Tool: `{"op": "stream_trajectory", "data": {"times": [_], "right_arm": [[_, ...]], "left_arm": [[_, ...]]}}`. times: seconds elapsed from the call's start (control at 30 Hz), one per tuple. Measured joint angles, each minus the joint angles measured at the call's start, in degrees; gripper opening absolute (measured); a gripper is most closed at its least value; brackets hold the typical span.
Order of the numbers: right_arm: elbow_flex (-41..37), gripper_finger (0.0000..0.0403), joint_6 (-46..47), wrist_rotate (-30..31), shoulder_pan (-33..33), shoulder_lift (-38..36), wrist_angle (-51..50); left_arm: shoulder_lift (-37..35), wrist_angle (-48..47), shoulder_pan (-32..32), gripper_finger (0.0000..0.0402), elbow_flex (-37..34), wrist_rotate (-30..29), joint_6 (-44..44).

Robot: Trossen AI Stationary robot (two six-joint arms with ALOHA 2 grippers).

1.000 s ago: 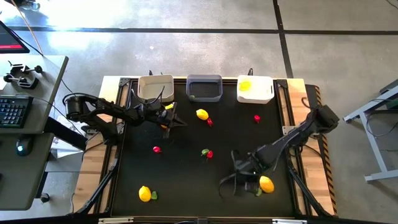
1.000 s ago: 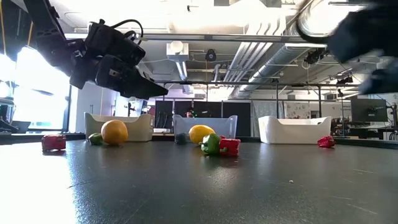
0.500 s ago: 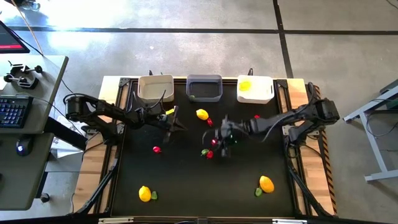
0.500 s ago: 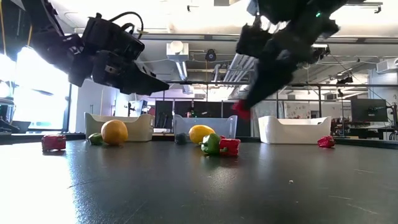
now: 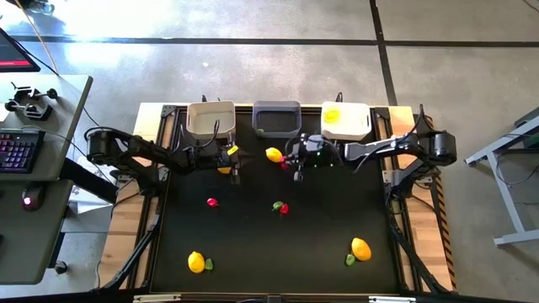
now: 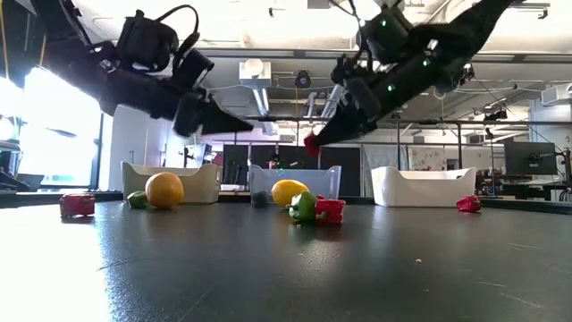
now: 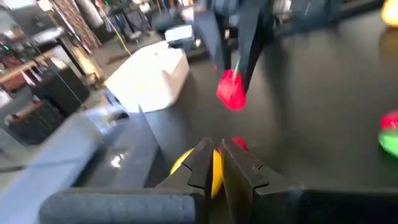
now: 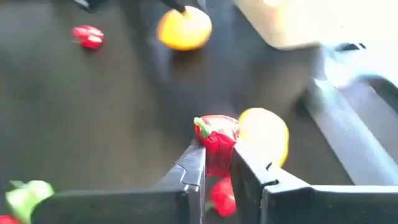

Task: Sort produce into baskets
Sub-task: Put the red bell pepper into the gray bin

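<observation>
Overhead: right hand (image 5: pixel 296 165) raised above the bench (image 5: pixel 253 244) just in front of the grey bin (image 5: pixel 276 119), clamped on a small red pepper (image 8: pixel 216 138), green stem showing at one side. Seen in the low view as a red lump (image 6: pixel 311 144) at the fingertips, well clear of the surface. Left hand (image 5: pixel 232 163) hanging near the cream bin (image 5: pixel 210 119), over an orange (image 5: pixel 226 148); fingers (image 7: pixel 202 163) pressed close together on nothing, yellow fruit just past their tips in the left wrist view. Between the two hands, a lemon (image 5: pixel 273 154) lying on the bench with a red piece (image 5: pixel 284 165) touching or just beside it. White bin (image 5: pixel 345 121) at the back right, holding one yellow piece (image 5: pixel 332 116); something small and green (image 5: pixel 260 131) in the grey bin's corner. Mid-bench: a lone red piece (image 5: pixel 211 202) to the left, a green and red pair (image 5: pixel 280 206) touching each other at centre. Front left: lemon (image 5: pixel 195 262) with a green piece (image 5: pixel 208 264) right against it. Front right: lemon (image 5: pixel 360 248) with a green piece (image 5: pixel 349 260) just beside. Cannot tell whether anything lies in the cream bin.
</observation>
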Motion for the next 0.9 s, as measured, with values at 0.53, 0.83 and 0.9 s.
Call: {"op": "stream_trajectory", "data": {"times": [0.53,0.83,0.9], "right_arm": [[-0.3,0.0036,-7.2,1.4,1.2,0.0,3.1],[-0.3,0.0036,-7.1,1.4,2.7,0.0,3.7],[-0.3,0.0036,-7.2,1.4,3.0,0.0,4.1]], "left_arm": [[-0.1,-9.3,-3.6,0.0114,10.5,6.2,-6.5],[1.8,-11.7,-6.3,0.0126,13.0,3.6,-1.6],[3.0,-11.7,-7.0,0.0125,13.9,2.6,-0.8]]}}
